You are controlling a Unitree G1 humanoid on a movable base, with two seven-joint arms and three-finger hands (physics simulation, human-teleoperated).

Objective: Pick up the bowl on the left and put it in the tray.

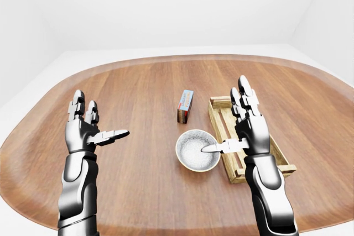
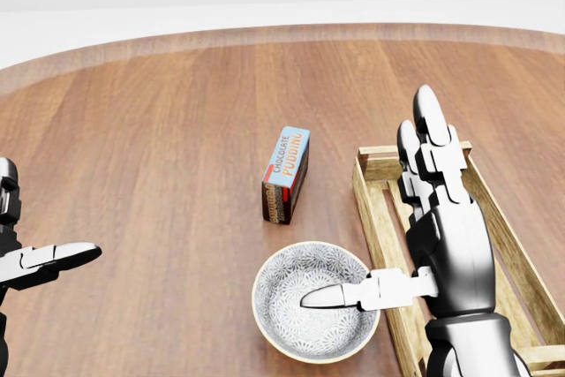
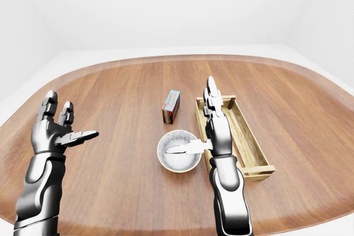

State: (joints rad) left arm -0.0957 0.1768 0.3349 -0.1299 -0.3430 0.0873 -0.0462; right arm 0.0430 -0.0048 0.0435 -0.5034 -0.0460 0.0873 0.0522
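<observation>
While my right hand [image 2: 446, 245] hung spread wide and empty, its fingers [image 2: 430, 130] pointed up and its thumb [image 2: 340, 295] stretched out level over the bowl [image 2: 305, 328]. I could not tell whether the thumb touched the bowl. My left hand [image 1: 83, 132] was equally open, held nothing, and stood well apart at 9 o'clock of the bowl.

Location: in the head view the bowl sat at 6 o'clock on the table, just beside the tray [image 2: 374, 209], which lay at its 3 o'clock. Only one bowl was in sight.

Risks noted:
- The narrow gap between bowl and tray wall left little room for fingers. In my judgement they could catch the wall and shove the tray.
- A pinch on the near rim alone might tip the rounded, patterned bowl or let it slip.
- A push toward 12 o'clock could topple the pudding box [image 2: 285, 174], which stood on edge close by.

Surface: a broad rounded table [image 2: 150, 156] of brown wood grain with a raised paler edge, bearing only these three items.

Room: plain white walls [image 1: 166, 9] and a pale floor, with no other furnishings in view.
</observation>
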